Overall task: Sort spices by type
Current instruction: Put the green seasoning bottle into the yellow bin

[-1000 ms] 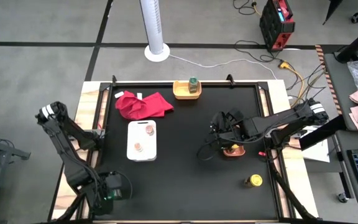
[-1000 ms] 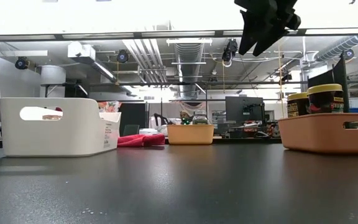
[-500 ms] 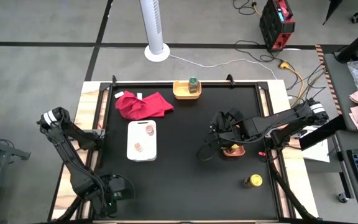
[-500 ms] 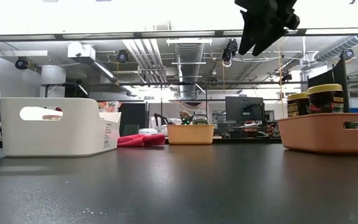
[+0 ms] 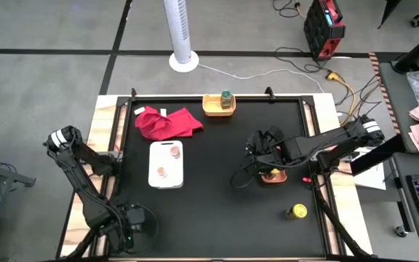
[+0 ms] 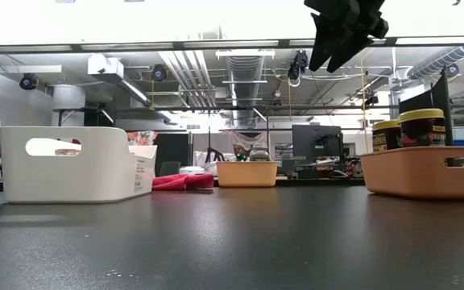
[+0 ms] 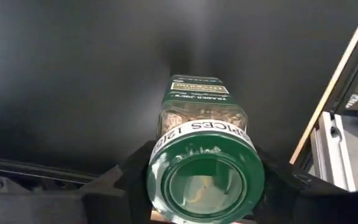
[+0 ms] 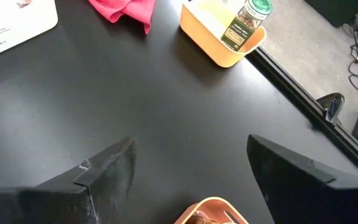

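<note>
A spice jar with a dark green lid (image 7: 205, 180) stands upright on the black table at its near left corner. My left gripper (image 5: 133, 222) points down over it and is shut on it, hiding it in the high view. A second green-lidded jar (image 5: 226, 97) stands in the yellow tray (image 5: 211, 109) at the far edge. Two pinkish-brown jars (image 5: 163, 172) sit in the white tray (image 5: 179, 175). Yellow-lidded jars (image 6: 421, 127) stand in the orange tray (image 6: 425, 173), and one yellow jar (image 5: 297, 211) stands on the table near the right edge. My right gripper (image 8: 191, 168) hangs open above the orange tray. My left gripper pinches the jar at its green lid's rim (image 7: 156, 177) between its two fingers (image 7: 126, 183), one on each side. The fingers come from above, pointing down. The jar stands upright below them with its base on the table.
A red cloth (image 5: 167, 121) lies at the far left beside the yellow tray. The table's wooden side rail (image 7: 337, 81) runs close by the jar. Bare black table (image 5: 217, 211) lies between the trays and the near edge.
My left arm has sunk a little over the table's near left corner. My right arm has kept still.
</note>
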{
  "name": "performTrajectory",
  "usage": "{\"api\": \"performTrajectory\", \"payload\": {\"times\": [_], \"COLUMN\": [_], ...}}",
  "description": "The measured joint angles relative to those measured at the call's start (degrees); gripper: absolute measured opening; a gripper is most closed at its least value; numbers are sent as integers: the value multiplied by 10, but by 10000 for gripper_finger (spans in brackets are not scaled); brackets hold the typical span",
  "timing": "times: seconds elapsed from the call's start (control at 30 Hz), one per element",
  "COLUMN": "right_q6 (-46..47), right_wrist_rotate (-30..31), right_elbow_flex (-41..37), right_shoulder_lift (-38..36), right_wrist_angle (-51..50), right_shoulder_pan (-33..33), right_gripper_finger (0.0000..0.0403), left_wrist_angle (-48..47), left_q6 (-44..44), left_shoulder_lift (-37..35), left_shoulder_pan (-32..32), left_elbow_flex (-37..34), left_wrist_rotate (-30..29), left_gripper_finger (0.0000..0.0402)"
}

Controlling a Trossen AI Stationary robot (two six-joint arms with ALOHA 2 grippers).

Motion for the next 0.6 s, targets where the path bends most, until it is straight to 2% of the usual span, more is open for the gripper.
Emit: {"api": "performTrajectory", "payload": {"times": [0.23, 0.43, 0.6], "right_q6": [0, -2, -17], "right_wrist_rotate": [0, 0, 4], "right_elbow_flex": [-1, -1, -1], "right_shoulder_lift": [0, 0, 0], "right_wrist_angle": [0, 0, 0], "right_shoulder_pan": [0, 0, 0], "right_gripper_finger": [282, 273, 260], "left_wrist_angle": [-28, -166, -208], "left_q6": [65, 150, 304], "left_shoulder_lift": [-1, -2, -3], "left_shoulder_pan": [1, 33, 100], "left_elbow_flex": [64, 164, 230], "left_wrist_rotate": [-14, -126, -228], "left_gripper_finger": [178, 178, 178]}}
